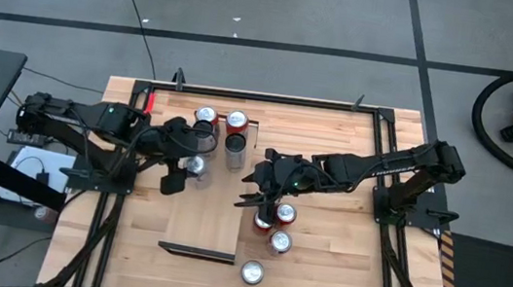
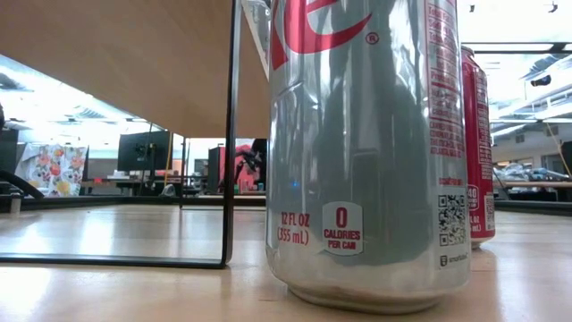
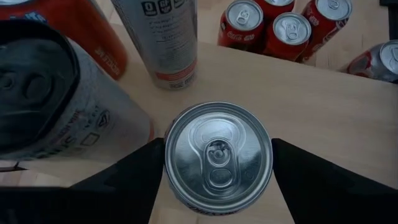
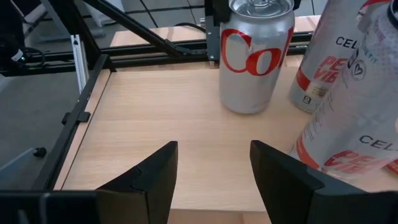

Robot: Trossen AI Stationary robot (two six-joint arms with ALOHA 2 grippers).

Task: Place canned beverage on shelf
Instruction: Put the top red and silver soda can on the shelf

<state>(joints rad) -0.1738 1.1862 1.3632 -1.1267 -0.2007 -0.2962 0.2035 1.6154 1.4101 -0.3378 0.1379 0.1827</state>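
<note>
High view: the left tool [image 1: 197,166] is over a silver can [image 1: 196,165] standing upright on the shelf [image 1: 220,203], whose long axis runs from the bench's [image 1: 330,260] far edge toward its near edge. The right tool [image 1: 253,186] hangs over the shelf's right side, near red cans [image 1: 278,227].

Left wrist view: the fingers [image 3: 134,180] flank the silver can [image 3: 217,155], lid up, apparently touching it.

Right wrist view: the right tool [image 4: 213,163] is parted and empty.

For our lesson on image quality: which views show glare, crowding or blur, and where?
Low view: the silver can looms large right of centre, its side streaked with reflections; windows behind are blown out. Left wrist view: the near dark can is blurred. Right wrist view: the slim can at the edge is soft.
</note>
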